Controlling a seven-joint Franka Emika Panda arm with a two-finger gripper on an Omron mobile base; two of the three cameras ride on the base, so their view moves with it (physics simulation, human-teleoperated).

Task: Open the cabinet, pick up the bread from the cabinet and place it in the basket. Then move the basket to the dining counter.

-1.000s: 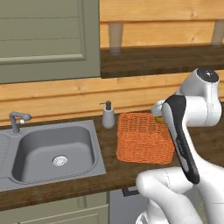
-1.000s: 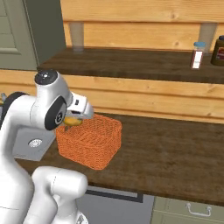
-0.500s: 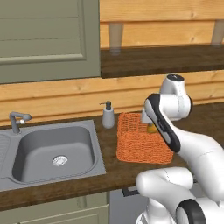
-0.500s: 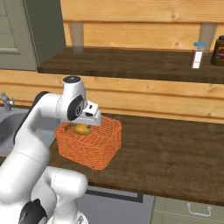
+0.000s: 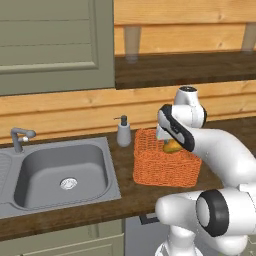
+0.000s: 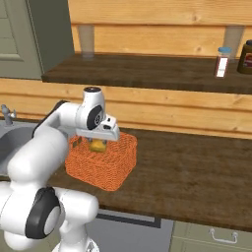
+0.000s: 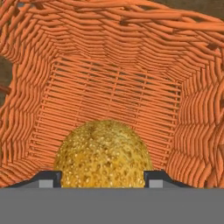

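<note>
The orange wicker basket (image 5: pixel 162 167) (image 6: pixel 106 165) (image 7: pixel 113 87) stands on the dark wooden worktop just right of the sink. My gripper (image 5: pixel 170 146) (image 6: pixel 98 143) (image 7: pixel 103 177) reaches down over the basket's open top, shut on the golden-brown bread (image 5: pixel 171 146) (image 6: pixel 98 145) (image 7: pixel 103 155). In the hand view the bread sits between the two fingertips (image 7: pixel 47 178), above the basket's woven floor. The olive-green cabinet (image 5: pixel 50 45) (image 6: pixel 22 37) hangs on the wall at upper left, its door panel facing me.
A grey sink (image 5: pixel 60 172) with a tap (image 5: pixel 20 137) lies left of the basket, and a soap dispenser (image 5: pixel 123 132) stands between them. A wooden shelf (image 6: pixel 157 74) carries two jars (image 6: pixel 222 61) at the right. Worktop (image 6: pixel 197 172) stretches right of the basket.
The arm has swung from beside the basket to over it and lowered the bread into its opening. The bread stayed held throughout.
</note>
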